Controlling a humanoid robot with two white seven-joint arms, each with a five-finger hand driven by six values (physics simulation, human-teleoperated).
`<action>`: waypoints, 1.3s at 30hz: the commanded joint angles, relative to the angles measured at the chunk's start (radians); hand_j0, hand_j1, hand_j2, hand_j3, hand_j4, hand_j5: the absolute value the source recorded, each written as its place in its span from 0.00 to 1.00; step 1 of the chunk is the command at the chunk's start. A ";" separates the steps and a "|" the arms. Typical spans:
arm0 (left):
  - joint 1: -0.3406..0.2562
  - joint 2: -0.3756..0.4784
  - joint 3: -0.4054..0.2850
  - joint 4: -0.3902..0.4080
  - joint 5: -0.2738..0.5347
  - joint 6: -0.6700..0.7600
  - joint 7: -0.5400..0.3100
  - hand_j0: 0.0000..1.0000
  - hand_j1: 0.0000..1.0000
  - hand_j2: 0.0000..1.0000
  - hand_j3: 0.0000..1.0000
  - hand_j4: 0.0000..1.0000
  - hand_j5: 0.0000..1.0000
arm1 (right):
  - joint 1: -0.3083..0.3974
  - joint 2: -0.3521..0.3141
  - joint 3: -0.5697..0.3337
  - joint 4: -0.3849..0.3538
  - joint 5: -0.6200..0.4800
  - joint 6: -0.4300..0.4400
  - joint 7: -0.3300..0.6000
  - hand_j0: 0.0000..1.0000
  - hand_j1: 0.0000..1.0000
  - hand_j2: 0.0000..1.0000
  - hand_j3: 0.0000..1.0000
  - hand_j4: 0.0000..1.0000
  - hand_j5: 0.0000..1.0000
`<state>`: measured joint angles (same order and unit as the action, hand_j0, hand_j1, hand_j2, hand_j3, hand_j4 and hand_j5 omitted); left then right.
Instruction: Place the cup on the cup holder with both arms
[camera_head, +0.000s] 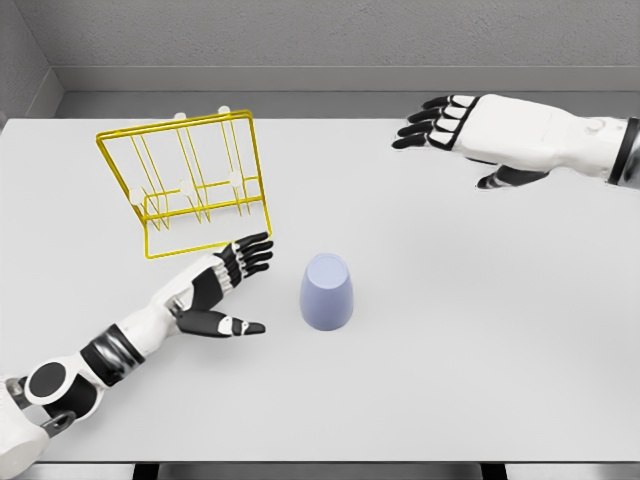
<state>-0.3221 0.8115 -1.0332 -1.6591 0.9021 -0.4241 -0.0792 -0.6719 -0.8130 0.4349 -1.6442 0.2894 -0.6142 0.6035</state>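
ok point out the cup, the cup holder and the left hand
cup (326, 292): head view, side wall
cup holder (262, 175): head view, right upright of the yellow frame
left hand (222, 283): head view, palm

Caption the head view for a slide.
Open left hand beside a lavender cup, yellow wire rack behind, open right hand far off.

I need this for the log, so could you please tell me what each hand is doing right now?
Left hand: open, holding nothing, just left of the cup.
Right hand: open, holding nothing.

Sim test cell: plain white table (480, 330), bare grey walls (330, 35), flat rendered look, no furnishings.
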 joint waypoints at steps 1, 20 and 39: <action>-0.002 -0.011 -0.001 0.005 -0.003 0.010 -0.001 1.00 1.00 1.00 1.00 1.00 1.00 | 0.002 -0.005 -0.097 0.087 -0.105 0.003 -0.001 1.00 1.00 1.00 1.00 1.00 1.00; -0.104 -0.115 -0.022 0.053 -0.008 0.114 0.001 1.00 1.00 1.00 1.00 1.00 1.00 | 0.222 0.090 -0.328 0.215 -0.187 0.003 0.007 1.00 1.00 1.00 1.00 1.00 1.00; -0.127 -0.164 -0.044 0.081 -0.043 0.145 0.001 1.00 1.00 1.00 1.00 1.00 1.00 | 0.230 0.090 -0.329 0.216 -0.187 0.003 0.007 1.00 1.00 1.00 1.00 1.00 1.00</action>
<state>-0.4495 0.6505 -1.0765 -1.5777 0.8593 -0.2781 -0.0780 -0.4418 -0.7215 0.1060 -1.4286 0.1109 -0.6139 0.6111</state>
